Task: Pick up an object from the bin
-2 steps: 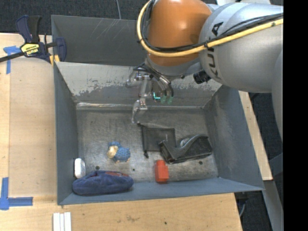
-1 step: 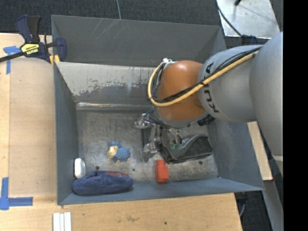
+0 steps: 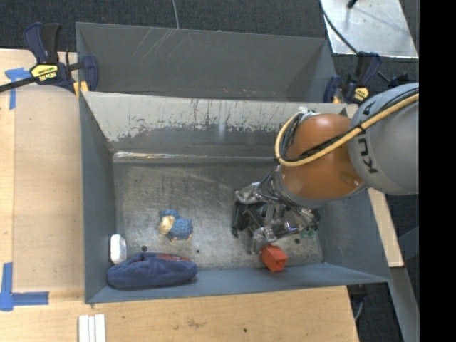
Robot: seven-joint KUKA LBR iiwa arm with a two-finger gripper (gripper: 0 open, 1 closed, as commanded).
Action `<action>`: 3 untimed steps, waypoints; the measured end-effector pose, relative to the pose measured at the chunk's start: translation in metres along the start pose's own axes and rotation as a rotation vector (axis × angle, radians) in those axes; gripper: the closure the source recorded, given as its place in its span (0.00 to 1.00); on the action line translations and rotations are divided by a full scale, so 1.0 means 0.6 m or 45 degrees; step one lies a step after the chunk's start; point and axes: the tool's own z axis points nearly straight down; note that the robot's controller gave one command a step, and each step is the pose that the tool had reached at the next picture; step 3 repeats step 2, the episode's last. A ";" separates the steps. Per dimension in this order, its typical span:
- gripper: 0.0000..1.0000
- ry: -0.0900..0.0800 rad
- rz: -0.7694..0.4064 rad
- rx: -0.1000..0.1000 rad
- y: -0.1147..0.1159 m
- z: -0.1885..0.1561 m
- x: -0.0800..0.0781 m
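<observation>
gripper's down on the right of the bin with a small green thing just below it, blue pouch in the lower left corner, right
Not quite. The camera view shows that the small thing just below the gripper is red-orange, not green. The rest holds, the blue pouch lying in the lower left corner.

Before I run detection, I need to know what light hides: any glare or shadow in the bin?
Camera view: a pale sheen streaks the back wall; the gripper is a dark tangle, hard to part from its own shadow; the red block, blue pouch and blue toy lie evenly lit.
</observation>
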 end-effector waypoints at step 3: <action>1.00 0.012 -0.396 0.006 -0.002 -0.299 -0.030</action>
